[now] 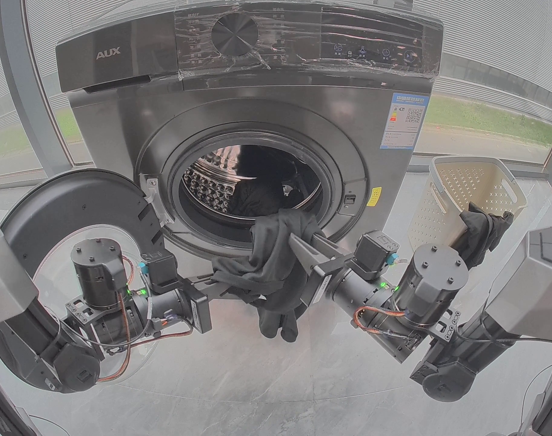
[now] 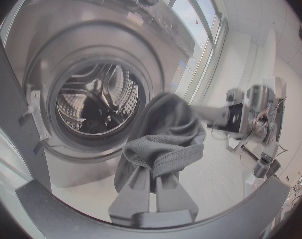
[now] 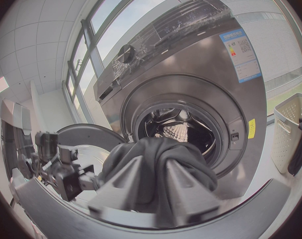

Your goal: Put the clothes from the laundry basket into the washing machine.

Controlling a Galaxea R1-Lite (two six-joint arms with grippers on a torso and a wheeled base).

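A dark grey garment [image 1: 270, 261] hangs in front of the washing machine's [image 1: 361, 116] open drum [image 1: 215, 183], its top edge at the drum's lower rim. My left gripper [image 1: 227, 284] is shut on the garment's lower left fold; the left wrist view shows the knit cloth [image 2: 167, 136] pinched at the fingertips [image 2: 154, 174]. My right gripper [image 1: 295, 240] is partly open at the garment's upper right part, with the cloth [image 3: 164, 150] draped over its fingers [image 3: 134, 176]. Dark clothes [image 1: 258, 195] lie inside the drum. The white laundry basket [image 1: 470, 183] stands at the right with a dark cloth [image 1: 479, 231] over its rim.
The round machine door [image 1: 76, 207] is swung open to the left, close behind my left arm. Pale bare floor [image 1: 276, 376] lies below the garment. Windows run behind the machine. In the right wrist view the basket [image 3: 287, 130] stands beside the machine's front corner.
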